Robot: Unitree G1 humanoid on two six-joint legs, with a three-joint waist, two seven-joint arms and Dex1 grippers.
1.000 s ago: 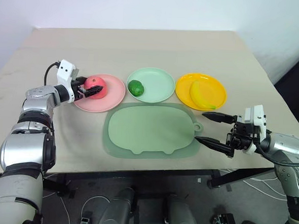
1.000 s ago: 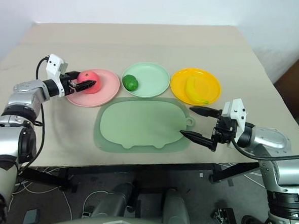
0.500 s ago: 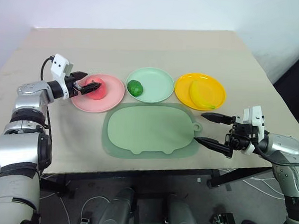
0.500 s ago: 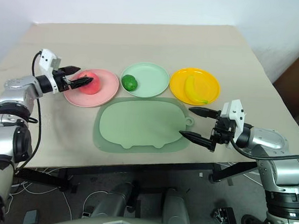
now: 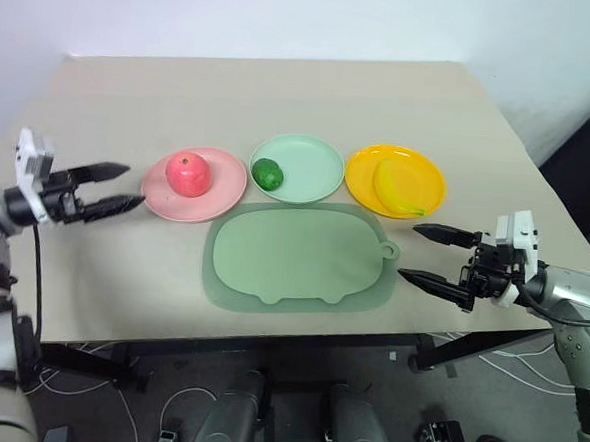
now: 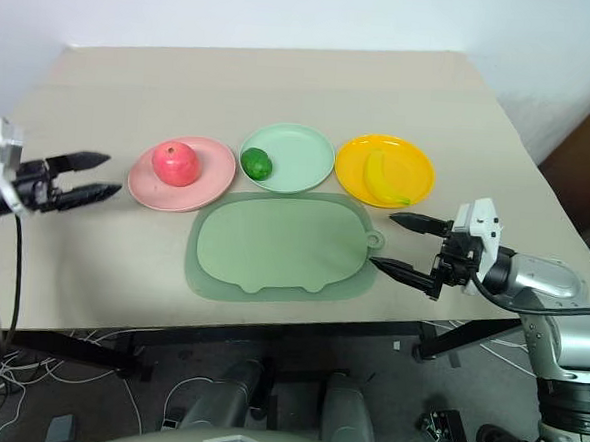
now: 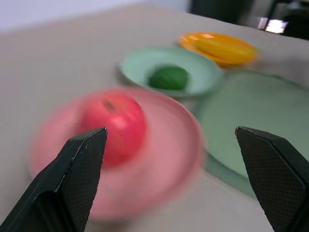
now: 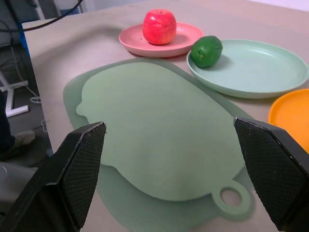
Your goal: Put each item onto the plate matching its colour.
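Three plates stood in a row across the beige table (image 5: 283, 90), each bearing its matching fruit. We logged them from the robot's left to its right. First came the pink plate (image 5: 219, 197), with the pinkish-red apple (image 5: 189, 173) upright near its middle. Next came the mint green plate (image 5: 313, 167), with the dark green fruit (image 5: 268, 172) resting toward its left rim. Last came the orange-yellow plate (image 5: 426, 175), with the banana (image 5: 393, 186) lying along its centre. Just in front of the row we noted a large sage-green mat (image 5: 298, 256), its tab with a hole pointing to the right.

We recorded the left gripper (image 5: 116, 187) off to the left of the pink plate, clear of it, fingers spread wide and holding nothing. Our right gripper (image 5: 426, 256) hovered just off the mat's tab side, its fingers likewise splayed wide apart and empty, touching neither mat nor plate.
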